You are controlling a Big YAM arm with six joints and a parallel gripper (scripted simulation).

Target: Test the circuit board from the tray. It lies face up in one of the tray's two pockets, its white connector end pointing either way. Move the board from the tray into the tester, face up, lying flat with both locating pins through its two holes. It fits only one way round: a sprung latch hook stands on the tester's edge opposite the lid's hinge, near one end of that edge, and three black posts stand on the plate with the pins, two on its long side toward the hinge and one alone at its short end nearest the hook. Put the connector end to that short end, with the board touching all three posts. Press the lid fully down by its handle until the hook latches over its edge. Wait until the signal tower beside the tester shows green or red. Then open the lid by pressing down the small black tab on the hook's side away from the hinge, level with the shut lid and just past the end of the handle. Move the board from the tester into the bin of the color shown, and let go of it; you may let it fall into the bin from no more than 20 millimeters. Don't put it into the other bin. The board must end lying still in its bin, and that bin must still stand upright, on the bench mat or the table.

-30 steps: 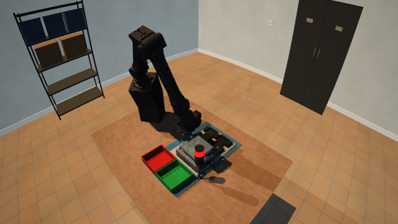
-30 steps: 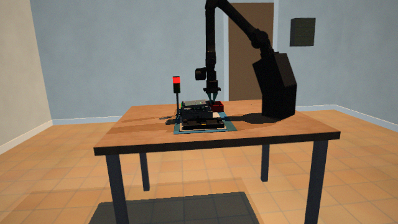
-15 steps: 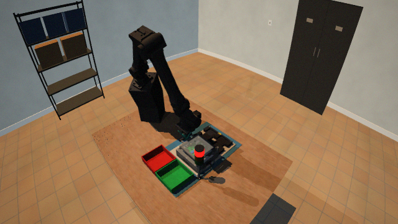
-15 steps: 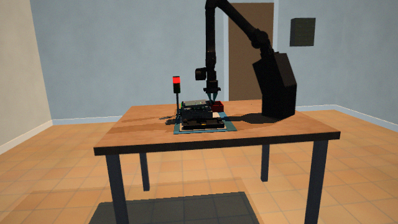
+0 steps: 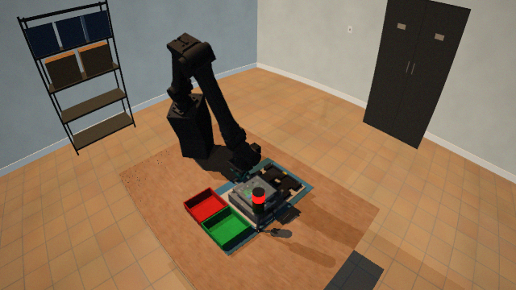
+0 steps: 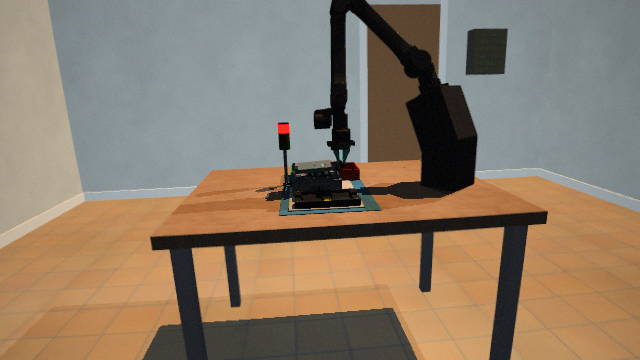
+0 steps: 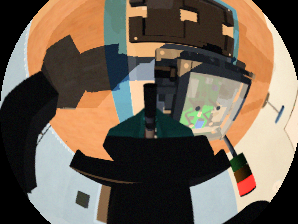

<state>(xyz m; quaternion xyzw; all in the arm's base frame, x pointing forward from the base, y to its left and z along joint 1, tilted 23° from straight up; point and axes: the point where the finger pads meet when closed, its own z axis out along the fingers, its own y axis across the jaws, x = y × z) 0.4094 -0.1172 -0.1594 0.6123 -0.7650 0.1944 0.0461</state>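
The tester (image 5: 255, 197) stands on the blue mat, its clear lid (image 7: 209, 99) lying down over the green circuit board (image 7: 200, 117), which shows through it. The signal tower (image 5: 258, 197) beside the tester glows red; it also shows in the exterior view (image 6: 283, 130) and the wrist view (image 7: 245, 177). My gripper (image 5: 240, 174) is at the tester's edge nearest the arm base, pointing down, and is shut on the lid's black handle (image 7: 161, 92). The hook and its tab are hidden by my fingers. The black tray (image 5: 282, 179) lies behind the tester with both pockets empty.
The red bin (image 5: 205, 205) and the green bin (image 5: 226, 226) stand side by side on the mat, left of the tester and close to my gripper. The arm's base (image 5: 191, 129) stands at the table's back edge.
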